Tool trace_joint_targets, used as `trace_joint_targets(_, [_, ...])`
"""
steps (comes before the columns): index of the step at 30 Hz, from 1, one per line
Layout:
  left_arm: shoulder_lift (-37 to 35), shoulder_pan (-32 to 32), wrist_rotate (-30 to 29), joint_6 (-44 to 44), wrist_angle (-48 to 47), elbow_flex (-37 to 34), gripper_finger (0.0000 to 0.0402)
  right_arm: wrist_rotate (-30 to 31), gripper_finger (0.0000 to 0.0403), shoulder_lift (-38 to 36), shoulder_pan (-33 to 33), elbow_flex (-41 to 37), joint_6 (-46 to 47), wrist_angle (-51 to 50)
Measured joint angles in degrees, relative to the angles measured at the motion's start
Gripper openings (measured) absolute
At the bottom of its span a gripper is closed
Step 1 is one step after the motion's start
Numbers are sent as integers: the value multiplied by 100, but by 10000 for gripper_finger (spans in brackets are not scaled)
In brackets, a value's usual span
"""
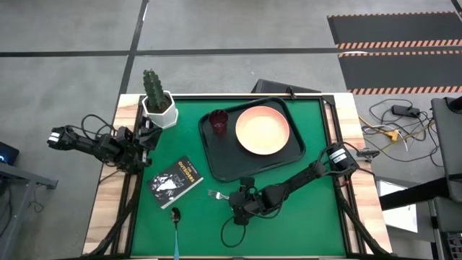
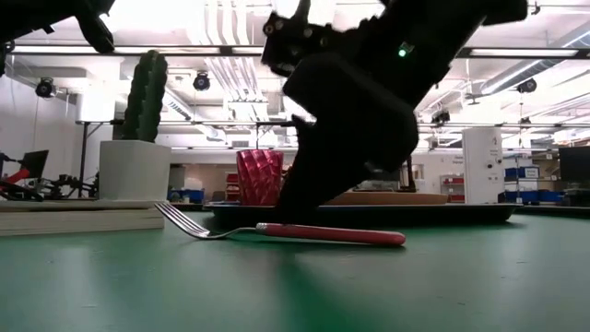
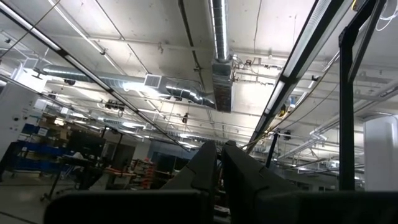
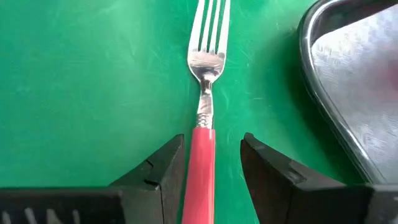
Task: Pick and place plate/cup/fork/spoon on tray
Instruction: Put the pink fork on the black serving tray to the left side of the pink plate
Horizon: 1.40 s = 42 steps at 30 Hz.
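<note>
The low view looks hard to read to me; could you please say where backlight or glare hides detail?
Low view: bright ceiling lights turn the right gripper into a silhouette over the fork. Right wrist view: the tray rim shows pale glare. Left wrist view: ceiling lights, the room and the gripper's fingers.

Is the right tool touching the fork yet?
Apart. The right wrist view shows the right tool open, one finger on each side of the fork, with green table showing between the pink handle and each finger.
</note>
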Motion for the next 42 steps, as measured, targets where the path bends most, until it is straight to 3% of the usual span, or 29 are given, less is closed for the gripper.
trace_joint_targets(8, [-11, 0, -4, 2, 4, -2, 8, -170, 131, 143, -7, -35, 72, 135])
trace_joint_targets(18, [-17, 0, -15, 3, 9, -4, 8, -318, 36, 224, -16, -33, 391, 205])
trace_joint_targets(33, [-22, 0, -13, 4, 31, -4, 8, -478, 40, -463, 105, 135, 623, 166])
trace_joint_targets(37, [-35, 0, -13, 4, 37, -4, 8, -60, 40, -622, 94, 296, 731, 118])
trace_joint_targets(42, [-37, 0, -11, 4, 25, -4, 8, 1241, 41, -640, 8, 626, 950, -91])
